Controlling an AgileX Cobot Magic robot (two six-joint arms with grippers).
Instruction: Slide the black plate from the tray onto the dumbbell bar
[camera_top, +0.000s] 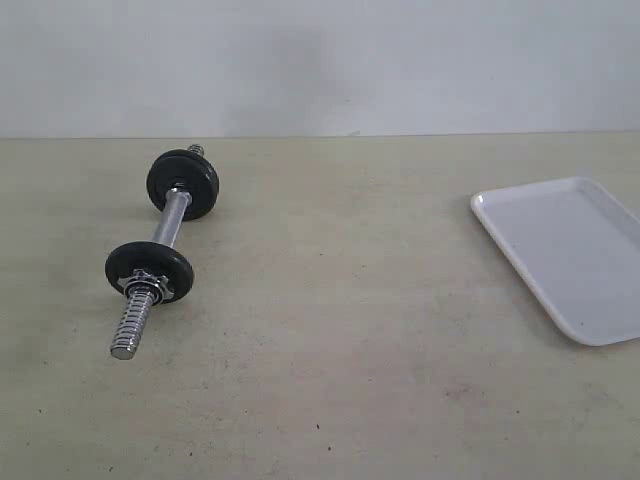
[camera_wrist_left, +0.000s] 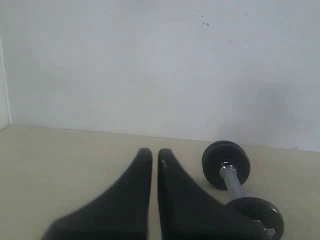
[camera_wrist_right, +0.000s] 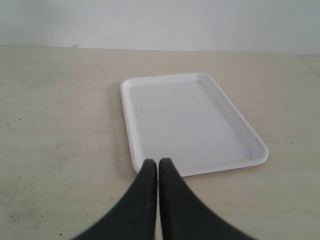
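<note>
The dumbbell bar (camera_top: 172, 218) lies on the table at the left, chrome, with a bare threaded end (camera_top: 132, 325) pointing toward the front. Two black discs sit on it, one at the far end (camera_top: 183, 184) and one nearer (camera_top: 150, 271) behind a silver collar nut. The white tray (camera_top: 570, 255) at the right holds nothing; no black plate lies on it. I cannot tell which disc is the black plate. My left gripper (camera_wrist_left: 155, 152) is shut and empty high above the table. My right gripper (camera_wrist_right: 158, 162) is shut and empty well above the table, short of the tray. Neither gripper shows in the exterior view.
A beige tabletop (camera_top: 340, 330) stretches between the bar and the tray. A plain white wall (camera_top: 320, 60) stands behind the table's far edge. The tray runs past the right border of the exterior view.
</note>
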